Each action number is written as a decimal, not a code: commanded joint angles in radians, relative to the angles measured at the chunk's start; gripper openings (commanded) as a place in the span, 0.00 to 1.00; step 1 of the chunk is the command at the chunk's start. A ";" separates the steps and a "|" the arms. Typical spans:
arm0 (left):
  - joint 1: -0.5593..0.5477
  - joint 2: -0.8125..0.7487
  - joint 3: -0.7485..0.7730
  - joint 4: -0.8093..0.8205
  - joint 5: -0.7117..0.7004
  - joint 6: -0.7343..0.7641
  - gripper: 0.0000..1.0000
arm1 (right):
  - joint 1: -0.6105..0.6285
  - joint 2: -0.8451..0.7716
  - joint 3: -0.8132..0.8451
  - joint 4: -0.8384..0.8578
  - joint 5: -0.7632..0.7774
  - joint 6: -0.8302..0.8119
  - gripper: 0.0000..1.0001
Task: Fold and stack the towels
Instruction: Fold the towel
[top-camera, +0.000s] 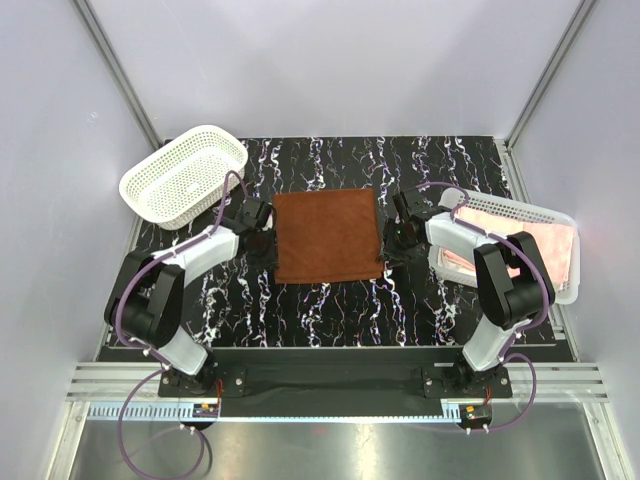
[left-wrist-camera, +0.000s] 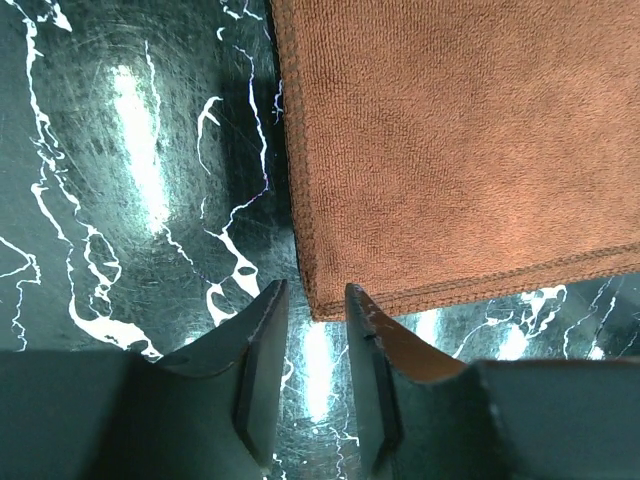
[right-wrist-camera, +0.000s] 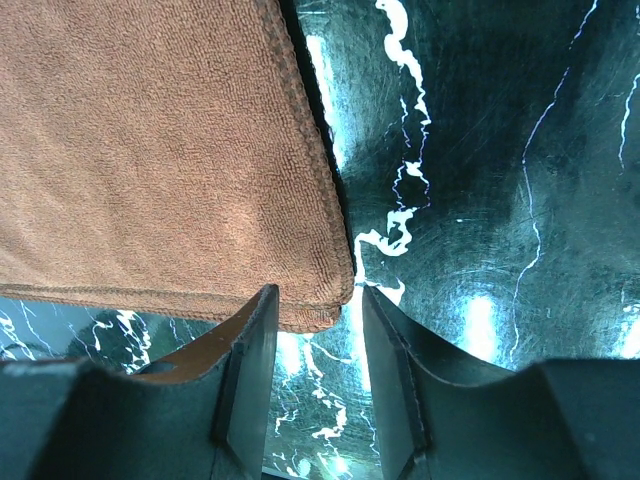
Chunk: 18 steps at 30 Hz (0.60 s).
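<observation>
A rust-brown towel (top-camera: 328, 236) lies flat and folded on the black marbled table, also seen in the left wrist view (left-wrist-camera: 450, 150) and the right wrist view (right-wrist-camera: 150, 150). My left gripper (top-camera: 263, 241) stands at the towel's left edge; its jaws (left-wrist-camera: 315, 290) are open, with the towel's near corner just beyond the tips. At the towel's right edge, my right gripper (top-camera: 392, 240) is open too (right-wrist-camera: 319, 292), and the towel's corner lies loose in the gap between the tips. A pale pink towel (top-camera: 505, 225) lies in the right basket.
A white lattice basket (top-camera: 183, 175) lies tilted at the back left of the table. A second white basket (top-camera: 560, 255) holding the pink cloth stands at the right, close behind my right arm. Grey walls enclose the table on three sides.
</observation>
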 joint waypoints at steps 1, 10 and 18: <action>0.001 -0.025 -0.011 0.034 0.006 -0.013 0.34 | 0.007 -0.031 0.000 0.011 0.015 0.002 0.46; 0.002 0.038 -0.056 0.109 0.046 -0.035 0.26 | 0.007 -0.012 -0.025 0.047 0.015 -0.001 0.46; 0.001 0.019 -0.054 0.097 0.027 -0.035 0.00 | 0.007 -0.014 -0.048 0.076 0.020 0.014 0.46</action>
